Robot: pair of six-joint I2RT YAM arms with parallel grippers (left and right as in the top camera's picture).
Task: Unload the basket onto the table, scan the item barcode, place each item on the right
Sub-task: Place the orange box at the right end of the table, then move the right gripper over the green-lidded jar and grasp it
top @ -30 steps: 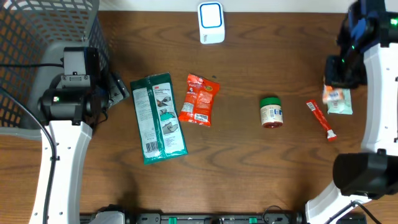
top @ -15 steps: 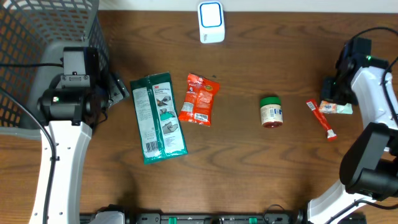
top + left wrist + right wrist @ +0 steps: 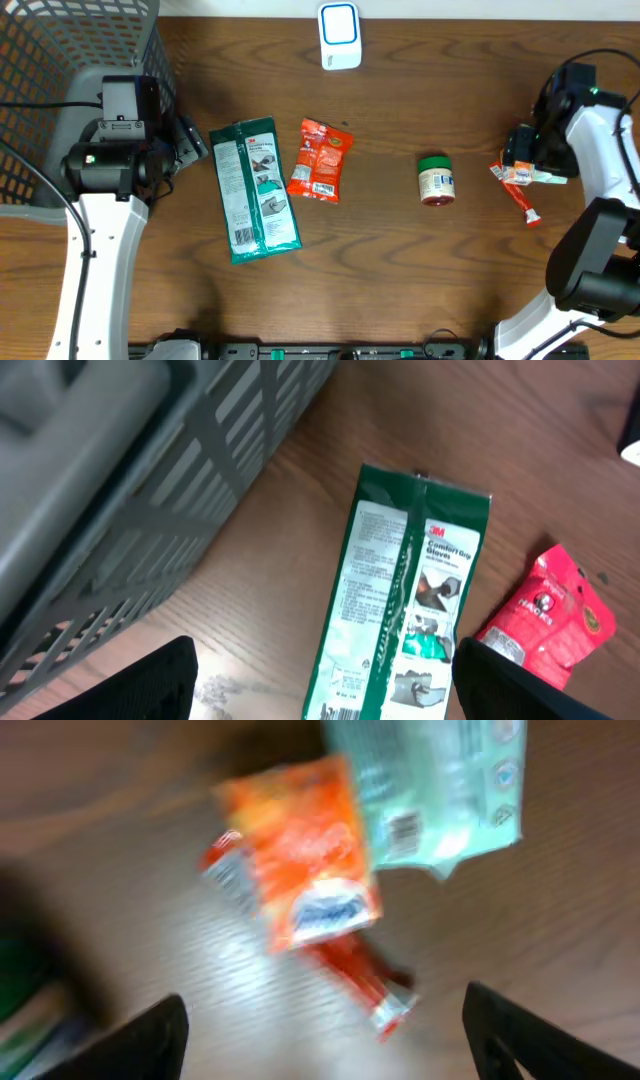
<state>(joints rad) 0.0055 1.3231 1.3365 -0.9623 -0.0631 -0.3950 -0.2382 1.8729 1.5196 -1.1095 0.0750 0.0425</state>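
The white and blue scanner stands at the back edge of the table. An orange packet lies at the far right across the top of a red tube, beside a mint-green packet. In the right wrist view the mint-green packet shows a small barcode, with the red tube under the orange one. My right gripper hovers just above the packets, open, holding nothing. At the left, my left gripper is open over the table beside a green 3M pack.
A green 3M pack, a red snack bag and a small jar with a green lid lie across the middle. A grey wire basket fills the back left corner, close to the left arm.
The right arm swung in and down over the table's right side, then its gripper opened and let go of the orange packet, which now lies on the red tube. The left arm stayed still.
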